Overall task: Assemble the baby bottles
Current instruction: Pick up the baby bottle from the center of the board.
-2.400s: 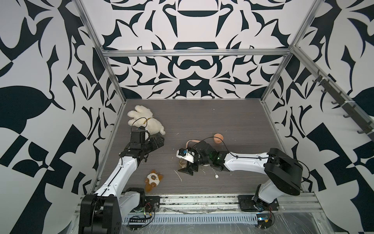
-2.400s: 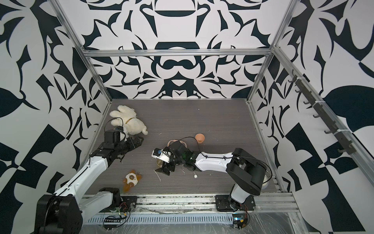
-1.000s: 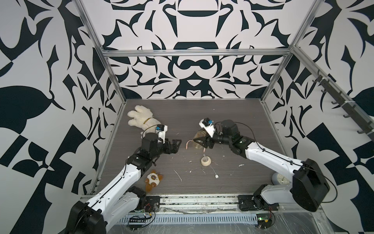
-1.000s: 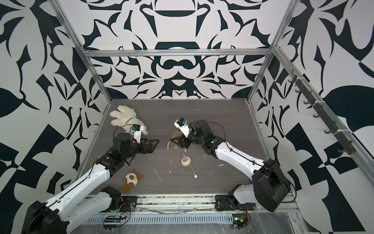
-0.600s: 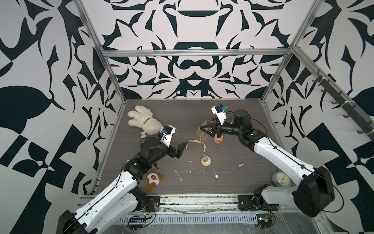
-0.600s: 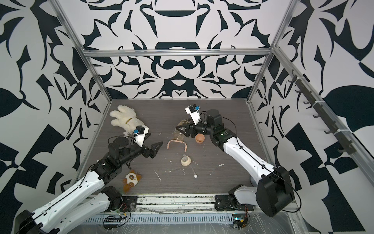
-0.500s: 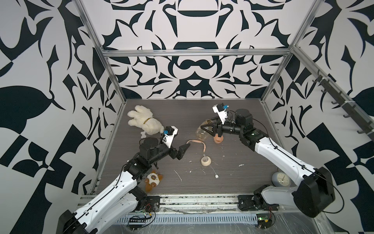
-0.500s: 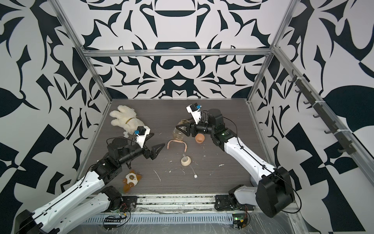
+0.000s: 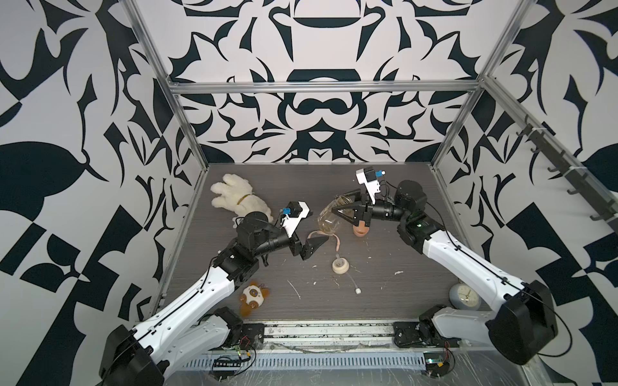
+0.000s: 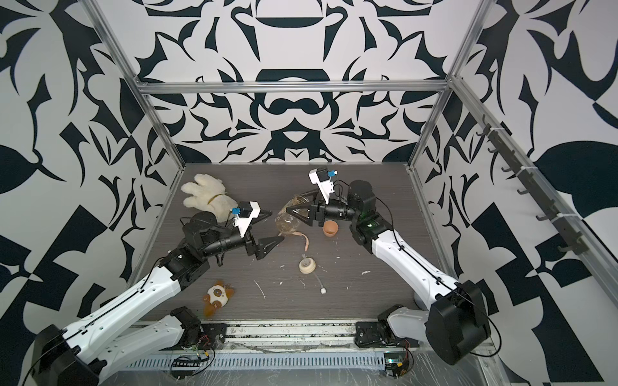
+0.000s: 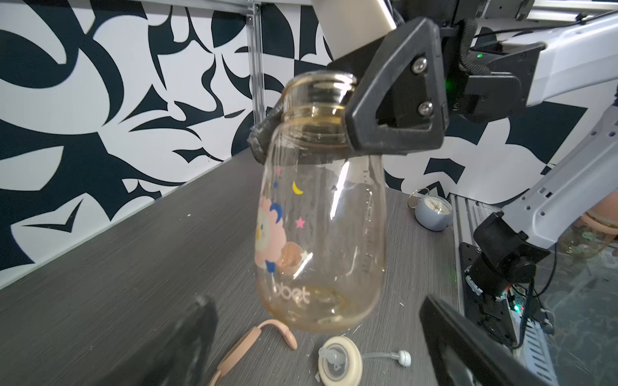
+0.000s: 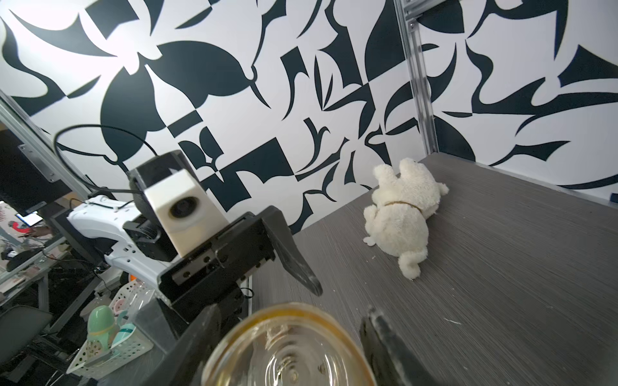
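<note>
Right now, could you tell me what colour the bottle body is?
Clear bottle body, amber-tinted, with a pink cartoon print; clearest in the left wrist view.

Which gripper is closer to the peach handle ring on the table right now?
Left. The left gripper, jaws open, hovers just beside the handle ring, one tip over its end. The right gripper is farther back and raised, gripping the bottle body by its neck.

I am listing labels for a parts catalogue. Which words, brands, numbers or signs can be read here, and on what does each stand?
"bbet", first letter unsure: white print low on the bottle.
Scale marks on the bottle's side: too faint to read.
Clock dial: numbers too small to read.
No other text can be read.
</note>
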Robot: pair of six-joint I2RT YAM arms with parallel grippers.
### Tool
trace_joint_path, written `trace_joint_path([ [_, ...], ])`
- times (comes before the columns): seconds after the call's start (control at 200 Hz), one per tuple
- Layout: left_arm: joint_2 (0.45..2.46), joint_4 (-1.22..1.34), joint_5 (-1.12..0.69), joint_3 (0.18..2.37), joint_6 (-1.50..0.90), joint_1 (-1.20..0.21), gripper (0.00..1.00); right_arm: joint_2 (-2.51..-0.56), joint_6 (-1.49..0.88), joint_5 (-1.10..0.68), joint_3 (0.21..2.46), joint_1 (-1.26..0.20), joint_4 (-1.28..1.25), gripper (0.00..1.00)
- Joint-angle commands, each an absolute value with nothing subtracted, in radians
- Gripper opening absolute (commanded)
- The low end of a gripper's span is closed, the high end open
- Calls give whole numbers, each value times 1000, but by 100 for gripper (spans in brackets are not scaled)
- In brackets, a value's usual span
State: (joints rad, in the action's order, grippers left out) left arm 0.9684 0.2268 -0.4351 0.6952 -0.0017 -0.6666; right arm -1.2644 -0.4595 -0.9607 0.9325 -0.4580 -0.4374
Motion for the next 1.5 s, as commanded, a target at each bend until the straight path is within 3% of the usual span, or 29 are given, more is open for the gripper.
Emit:
trace_joint_path([
  [0.0, 989, 315, -453, 699, -1, -682, 99, -1280, -554, -1001, 924, -462, -601, 27],
  [0.775, 1079, 439, -431, 715, -52, -701, 100, -1288, -640, -998, 876, -477, -724, 26],
  [1.105, 1114, 444, -425, 733, -50, -701, 92, -1284, -625, -999, 871, -483, -704, 26],
  [1.39, 1116, 460, -407, 733, -60, -701, 97, -1290, -609, -1003, 871, -484, -689, 26],
  [1.495, 1129, 456, -406, 736, -58, -701, 91, -1285, -612, -1003, 872, -484, -690, 26],
])
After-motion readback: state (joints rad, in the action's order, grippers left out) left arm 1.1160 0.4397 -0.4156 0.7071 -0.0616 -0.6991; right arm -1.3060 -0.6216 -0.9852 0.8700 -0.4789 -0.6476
